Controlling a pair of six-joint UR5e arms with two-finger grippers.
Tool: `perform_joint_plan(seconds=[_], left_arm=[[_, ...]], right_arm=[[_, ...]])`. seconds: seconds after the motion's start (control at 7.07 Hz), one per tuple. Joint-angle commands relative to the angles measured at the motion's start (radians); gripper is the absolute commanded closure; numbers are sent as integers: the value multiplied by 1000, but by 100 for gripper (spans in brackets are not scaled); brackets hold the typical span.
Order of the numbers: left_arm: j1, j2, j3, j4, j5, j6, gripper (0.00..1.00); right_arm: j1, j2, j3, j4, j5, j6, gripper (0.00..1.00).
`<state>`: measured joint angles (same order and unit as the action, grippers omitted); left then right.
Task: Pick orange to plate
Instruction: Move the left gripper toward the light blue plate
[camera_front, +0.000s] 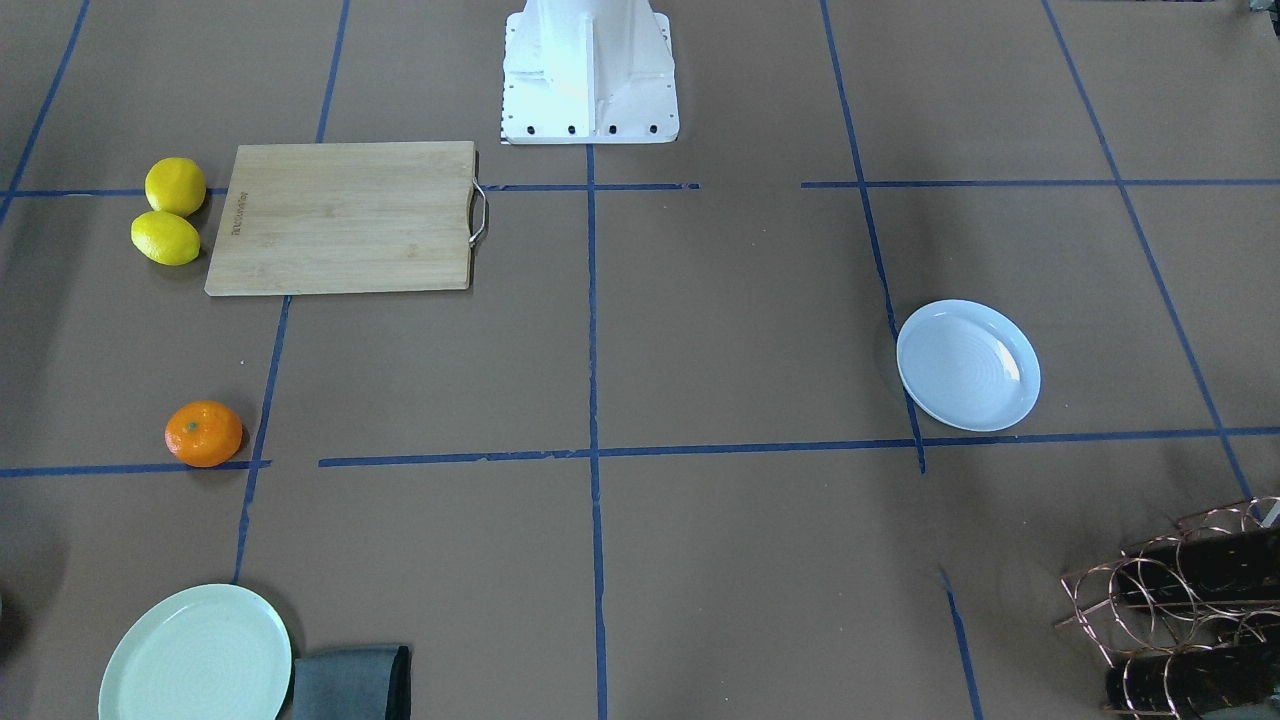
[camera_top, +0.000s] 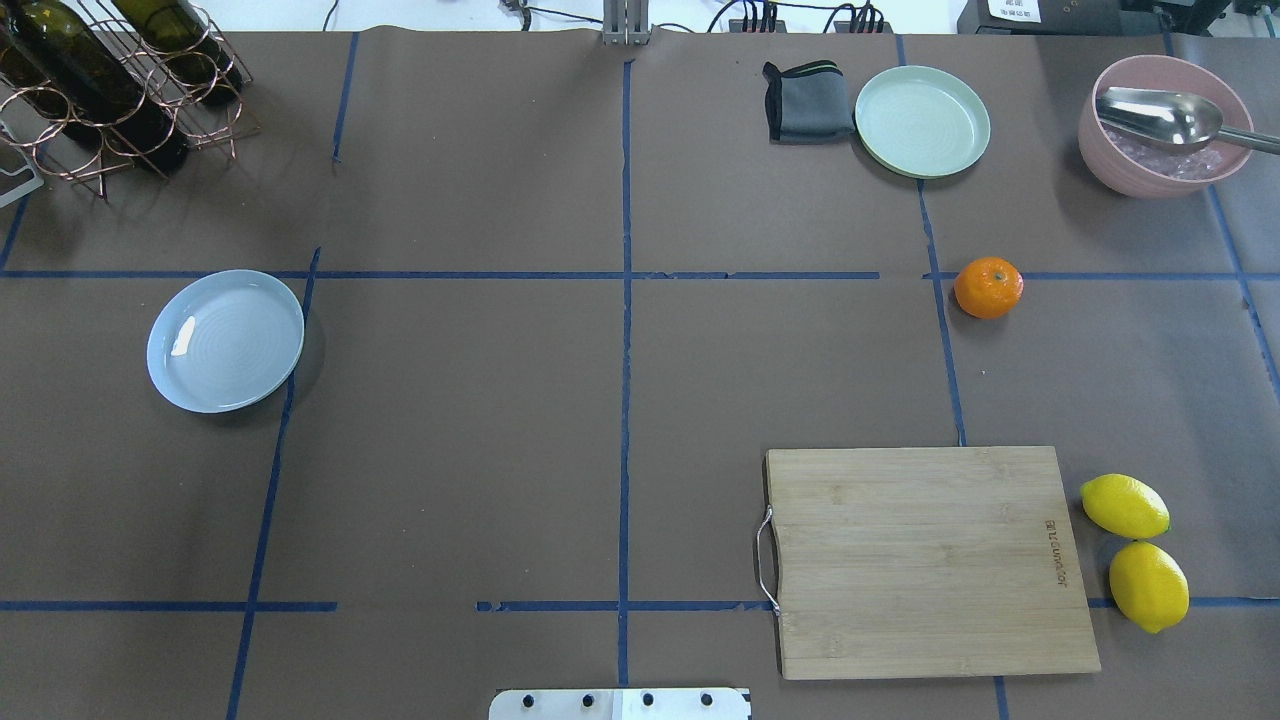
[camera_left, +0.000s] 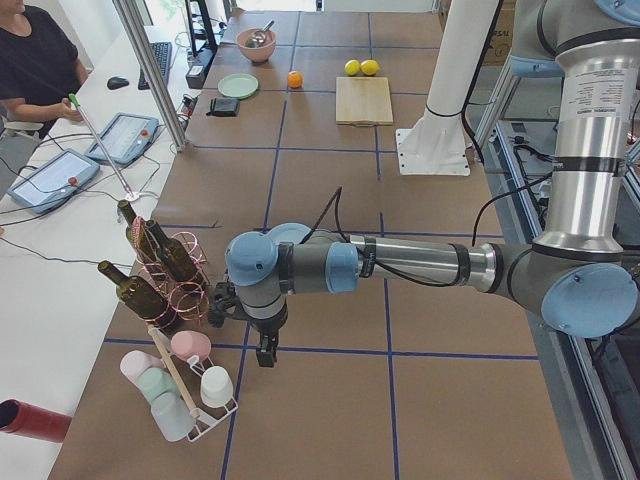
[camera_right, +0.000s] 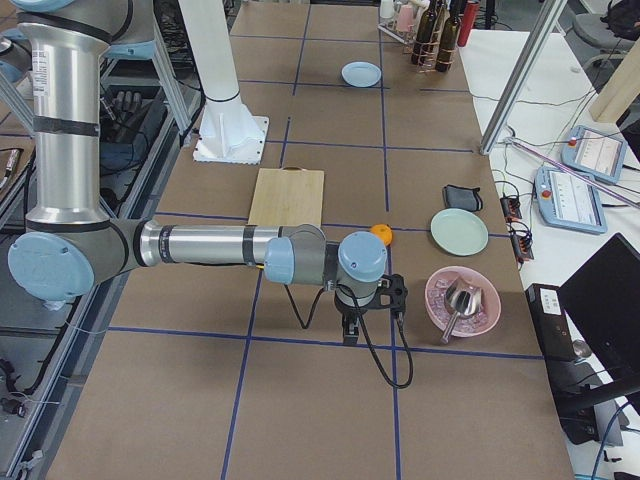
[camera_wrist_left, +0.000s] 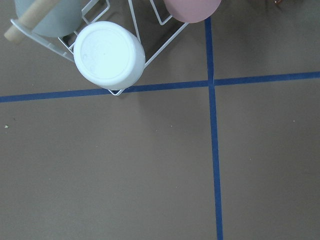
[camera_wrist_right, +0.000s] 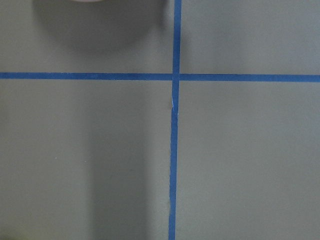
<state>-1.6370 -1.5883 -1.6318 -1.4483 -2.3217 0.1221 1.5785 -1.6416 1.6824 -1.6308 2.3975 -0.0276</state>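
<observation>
The orange (camera_top: 988, 288) is sitting on the surface (camera_top: 500, 450), well apart from the bluish-white plate (camera_top: 225, 341), and the right tool (camera_right: 349, 335), its spread impossible to tell, is needing a centred descent straddling the fruit's widest part.

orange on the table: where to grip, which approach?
Grip the orange across its widest middle, coming straight down from above. It is round with the stem dimple roughly up, so any jaw angle should work. It stands free on the table, apart from the green plate and cutting board, leaving room for the jaws on both sides.
</observation>
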Motion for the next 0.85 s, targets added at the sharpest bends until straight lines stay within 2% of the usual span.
perform_joint_plan(seconds=[0.0, 0.28, 0.42, 0.57, 0.71], left_arm=[[2, -2, -6, -12, -2, -4, 0], [20, -41, -8, -132, -25, -9, 0], [84, -44, 6, -262, -25, -13, 0], [123, -45, 24, -315, -31, -13, 0], [161, -47, 20, -320, -65, -112, 0]], right_arm=[[0, 11, 6, 3, 0, 2, 0], [-2, 44, 13, 2, 32, 3, 0], [-9, 63, 32, 0, 81, 15, 0], [-18, 144, 45, 2, 83, 15, 0], [-34, 176, 30, 2, 87, 15, 0]])
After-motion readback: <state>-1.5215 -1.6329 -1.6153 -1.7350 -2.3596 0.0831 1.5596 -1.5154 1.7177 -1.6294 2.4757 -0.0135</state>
